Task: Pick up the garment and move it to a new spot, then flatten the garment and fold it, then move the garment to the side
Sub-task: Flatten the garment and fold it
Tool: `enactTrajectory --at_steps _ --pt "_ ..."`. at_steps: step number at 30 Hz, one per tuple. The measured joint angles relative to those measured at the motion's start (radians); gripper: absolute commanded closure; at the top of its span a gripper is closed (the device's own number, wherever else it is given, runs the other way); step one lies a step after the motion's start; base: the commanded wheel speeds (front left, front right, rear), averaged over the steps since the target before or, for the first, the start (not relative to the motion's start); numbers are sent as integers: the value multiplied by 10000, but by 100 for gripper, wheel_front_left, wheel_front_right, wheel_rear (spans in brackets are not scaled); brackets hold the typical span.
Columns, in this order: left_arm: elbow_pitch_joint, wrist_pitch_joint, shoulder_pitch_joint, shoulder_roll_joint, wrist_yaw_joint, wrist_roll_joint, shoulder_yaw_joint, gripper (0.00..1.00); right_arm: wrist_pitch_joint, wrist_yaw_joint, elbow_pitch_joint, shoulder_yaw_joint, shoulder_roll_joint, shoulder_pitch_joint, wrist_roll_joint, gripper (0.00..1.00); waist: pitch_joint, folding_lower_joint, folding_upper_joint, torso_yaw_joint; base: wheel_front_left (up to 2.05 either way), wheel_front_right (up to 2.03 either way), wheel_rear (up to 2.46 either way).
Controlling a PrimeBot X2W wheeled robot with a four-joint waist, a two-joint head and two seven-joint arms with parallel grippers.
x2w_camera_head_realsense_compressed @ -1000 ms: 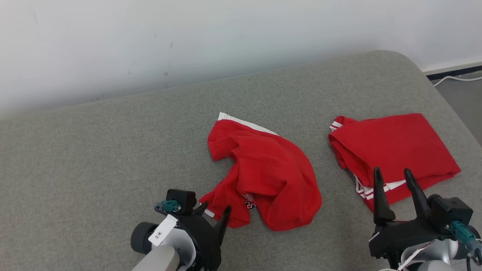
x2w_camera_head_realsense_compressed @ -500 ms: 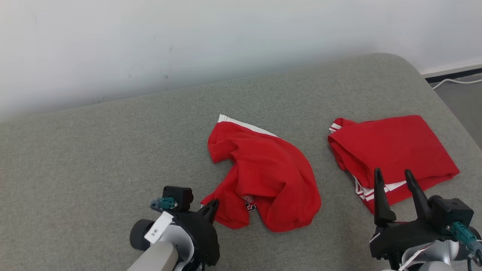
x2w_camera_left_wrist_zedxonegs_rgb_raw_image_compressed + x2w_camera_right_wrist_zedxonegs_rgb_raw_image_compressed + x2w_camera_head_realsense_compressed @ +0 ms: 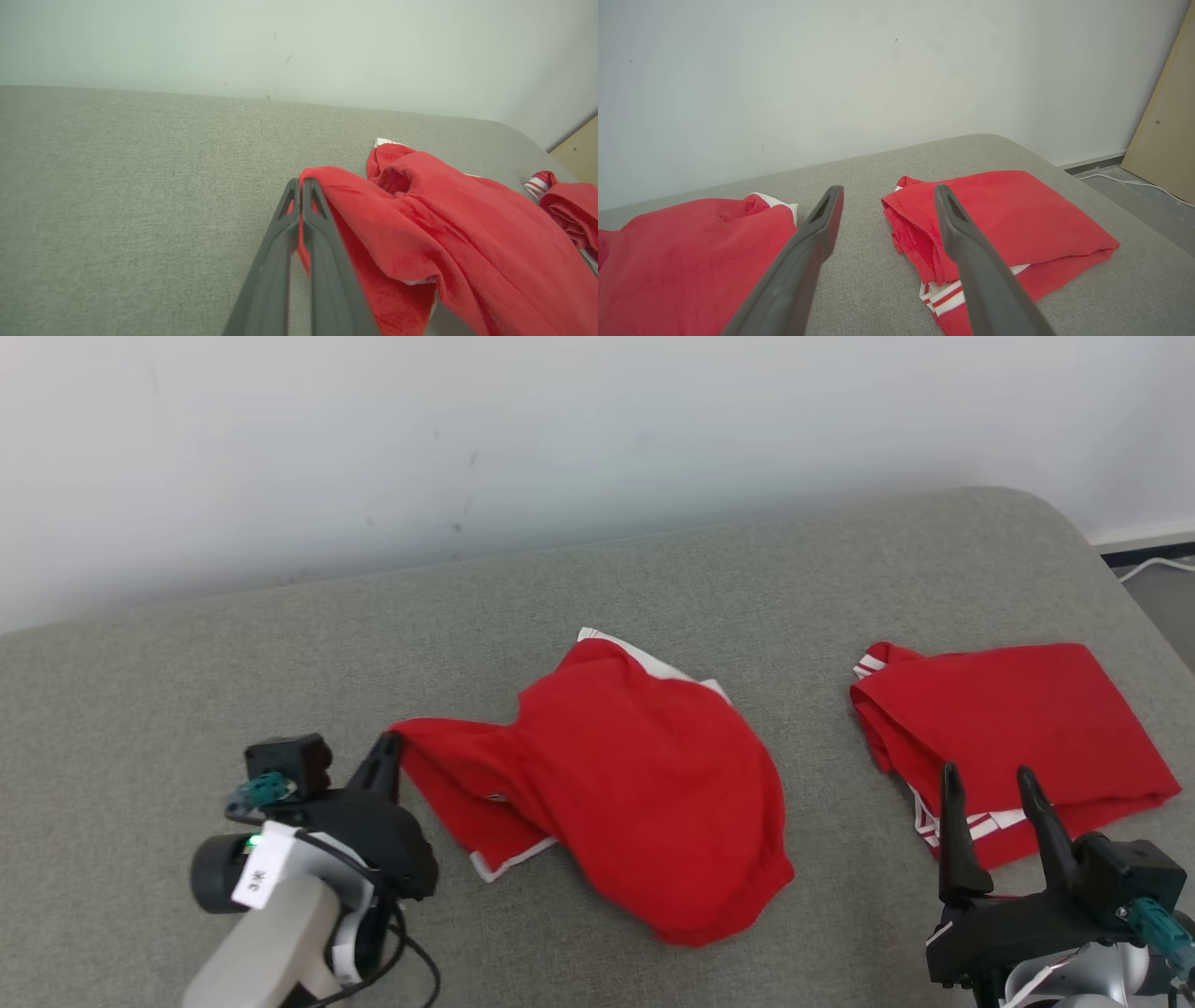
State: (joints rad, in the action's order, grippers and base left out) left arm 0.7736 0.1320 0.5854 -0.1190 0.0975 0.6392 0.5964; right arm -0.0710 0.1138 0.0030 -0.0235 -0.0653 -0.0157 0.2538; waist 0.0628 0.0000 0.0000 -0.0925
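Holds a corner of the crumpled red garment point(image 3: 635, 793) in the left gripper point(image 3: 390, 747), fingers closed on the cloth, the rest heaped on the grey cushion point(image 3: 187, 663) to that gripper's right. Looks soft, light, limp: likely to sag and trail, not slip. Best taken at hems or corners. Shows the right gripper point(image 3: 988, 779) spread wide, empty, just short of a folded red garment point(image 3: 1008, 728).

Garment point(image 3: 644, 775) red, white trim; cushion point(image 3: 168, 681) grey, maybe woven.
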Motion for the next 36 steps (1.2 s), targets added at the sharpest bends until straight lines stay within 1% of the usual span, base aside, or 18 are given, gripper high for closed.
enactTrajectory --at_steps 3,4,7,17,21,26,36 --pt "-12 113 -2 -297 46 -29 -134 100 0 0 0 38 -2 1 0 0 -47 0 0 96 0 0 0" --pt "-13 198 -3 -571 81 -63 -268 100 2 0 0 88 4 1 0 0 -75 0 0 132 0 0 0" --pt "-10 328 -3 -978 146 -81 -476 100 2 0 0 100 2 -1 0 0 -97 0 0 178 0 0 0" --pt "393 456 -128 -1555 255 -234 -1024 100 2 0 10 142 0 -1 0 0 -168 0 0 292 0 0 0" --pt "600 443 -649 -1609 255 -347 -1160 100 2 0 13 148 -4 -7 0 0 -213 0 0 328 0 0 0" --pt "945 370 -1604 -1319 257 -472 -1425 100 -4 4 2 48 -13 -240 0 0 -294 0 0 419 0 0 0" --pt "1080 251 -2358 -1085 255 -746 -1764 100 -6 6 -40 -6 -40 -444 -2 0 -421 -1 0 843 0 0 0"
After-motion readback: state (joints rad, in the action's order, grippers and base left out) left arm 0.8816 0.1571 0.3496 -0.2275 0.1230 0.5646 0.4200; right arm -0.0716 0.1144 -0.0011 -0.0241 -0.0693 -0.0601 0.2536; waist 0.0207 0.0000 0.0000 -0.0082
